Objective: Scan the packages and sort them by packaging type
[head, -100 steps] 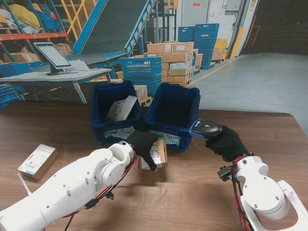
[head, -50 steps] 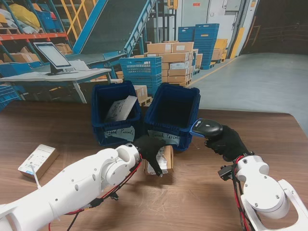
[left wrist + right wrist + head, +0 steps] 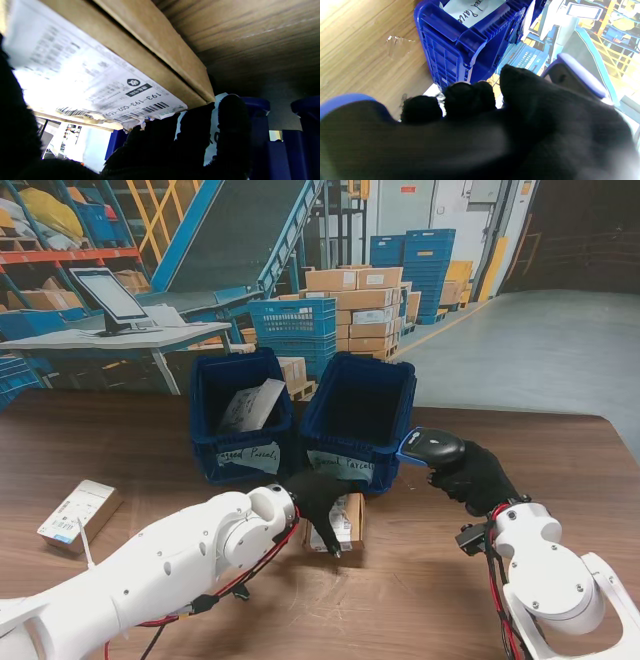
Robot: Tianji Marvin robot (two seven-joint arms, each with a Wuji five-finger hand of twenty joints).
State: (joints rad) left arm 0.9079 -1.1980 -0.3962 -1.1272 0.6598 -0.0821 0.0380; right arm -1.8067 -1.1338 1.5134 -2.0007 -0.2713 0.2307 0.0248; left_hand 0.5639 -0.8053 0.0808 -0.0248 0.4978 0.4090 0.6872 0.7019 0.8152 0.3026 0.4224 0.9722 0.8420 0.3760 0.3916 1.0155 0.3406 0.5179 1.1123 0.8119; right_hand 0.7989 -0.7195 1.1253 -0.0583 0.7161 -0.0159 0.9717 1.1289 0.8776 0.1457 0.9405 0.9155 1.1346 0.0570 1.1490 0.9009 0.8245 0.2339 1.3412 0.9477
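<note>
The cardboard parcel (image 3: 343, 518) sits in my left hand (image 3: 318, 498), black-gloved fingers (image 3: 232, 120) curled over its edge beside the white shipping label (image 3: 105, 82), held just in front of the two blue bins. My right hand (image 3: 475, 475) is wrapped around the barcode scanner (image 3: 430, 447), its head pointing toward the right bin. The left bin (image 3: 240, 415) holds a white mailer (image 3: 250, 405); the right bin (image 3: 360, 415) shows only its dark inside. Another labelled box (image 3: 78, 515) lies on the wooden table (image 3: 560, 470), well apart on my left.
</note>
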